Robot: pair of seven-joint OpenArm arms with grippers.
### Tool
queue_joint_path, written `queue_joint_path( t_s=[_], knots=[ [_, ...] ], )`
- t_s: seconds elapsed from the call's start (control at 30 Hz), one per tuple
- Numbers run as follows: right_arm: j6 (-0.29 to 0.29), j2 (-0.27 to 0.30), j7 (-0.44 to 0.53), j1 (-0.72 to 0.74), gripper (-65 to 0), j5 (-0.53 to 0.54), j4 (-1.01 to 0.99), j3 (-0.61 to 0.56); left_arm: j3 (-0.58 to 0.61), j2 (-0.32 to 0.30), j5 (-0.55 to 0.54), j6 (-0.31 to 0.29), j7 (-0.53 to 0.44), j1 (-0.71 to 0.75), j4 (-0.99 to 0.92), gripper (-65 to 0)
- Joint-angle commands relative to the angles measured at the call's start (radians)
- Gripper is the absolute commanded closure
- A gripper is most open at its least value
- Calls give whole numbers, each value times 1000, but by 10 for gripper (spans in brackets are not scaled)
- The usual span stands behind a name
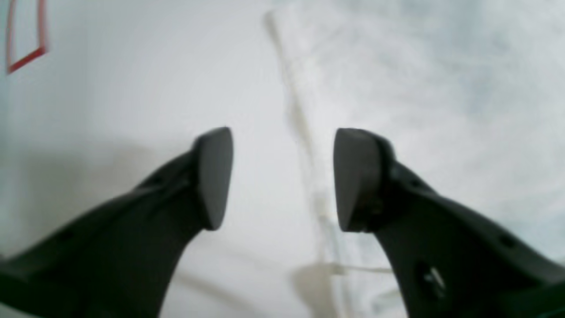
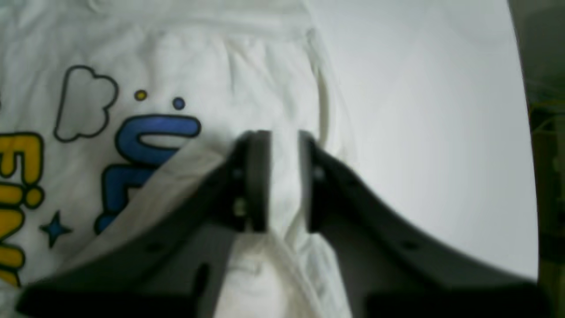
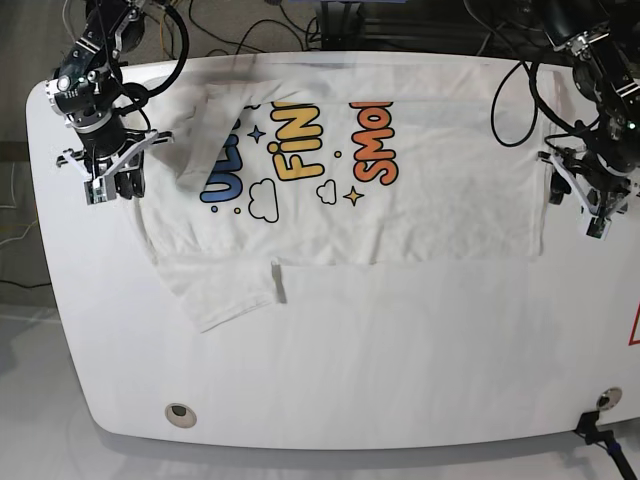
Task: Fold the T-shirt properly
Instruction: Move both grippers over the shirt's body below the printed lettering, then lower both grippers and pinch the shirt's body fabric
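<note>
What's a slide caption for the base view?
White T-shirt spread print-up on white table, one side partly folded, grippers at either edge.

White table [image 3: 330, 370] with rounded corners, evenly lit. Black cables [image 3: 300, 20] tangle on the grey floor [image 3: 20, 60] behind its far edge. Round hole [image 3: 179, 411] near its front left corner, red mark [image 3: 634, 328] at right edge.

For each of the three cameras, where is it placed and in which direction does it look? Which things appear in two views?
Left wrist: on the left arm, looking down past its open left pincer at the T-shirt edge and table.
Right wrist: on the right arm, looking down past the right pincer, fabric well below its jaws.
Base: overhead, facing down on the table; both arms show.
Shared: the shirt's blue print, right wrist and base.
</note>
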Motion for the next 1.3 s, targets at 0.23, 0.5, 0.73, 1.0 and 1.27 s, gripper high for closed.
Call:
queue_joint_path(
  t_s=[0.23,0.5,0.73,1.0,1.27],
  knots=[
    [-1,39,20,209,-419,-95,-207,-42,8,-9,67,5,-79,-125,-109,-369],
    [-1,111,34,400,-419,-95,-468,-87,18,-14,95,5,-240,-190,-316,-369],
    [-1,151,146,508,-419,-146,-698,-120,50,-38,95,5,-383,-254,-517,-366],
    [-1,217,266,587,-419,-141,-955,-125,85,-104,92,5,-509,-348,-738,-366],
    [-1,211,298,587,-419,-138,-1016,-127,116,-103,89,5,-527,-369,-791,-366]
  ],
)
